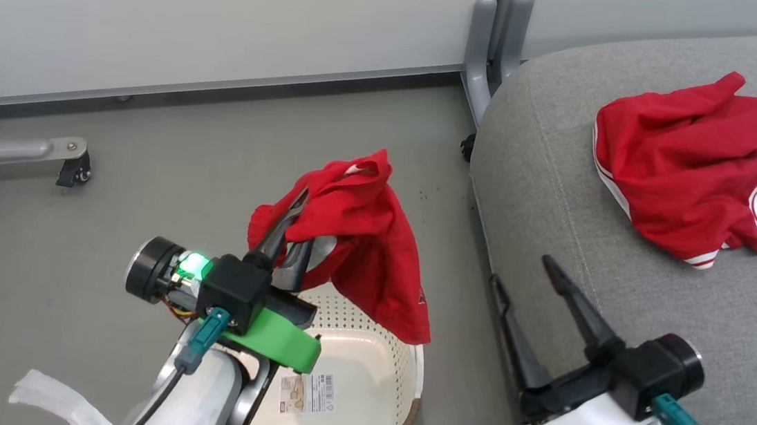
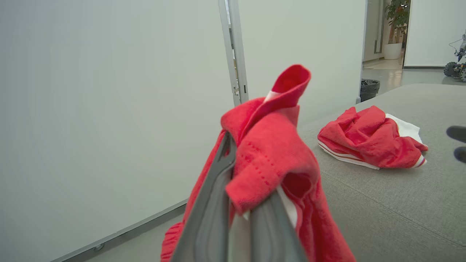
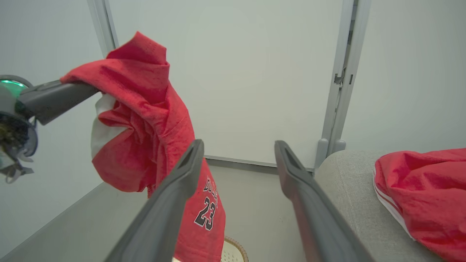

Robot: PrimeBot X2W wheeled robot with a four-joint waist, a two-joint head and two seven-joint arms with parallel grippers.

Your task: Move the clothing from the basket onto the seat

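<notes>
Clothing (image 1: 374, 261), a red jersey, hangs above the basket (image 1: 413, 389) in the head view, the left gripper (image 1: 297, 225) clamped on it; another red garment (image 1: 688, 166) lies on the seat (image 1: 559, 209). Left wrist view: fingers (image 2: 213, 207) pinch the jersey. Right wrist view: right gripper (image 3: 238, 145) spread wide.

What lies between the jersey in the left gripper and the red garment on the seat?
In the head view, a strip of bare floor and then bare seat fabric lie between the jersey and the garment.
</notes>
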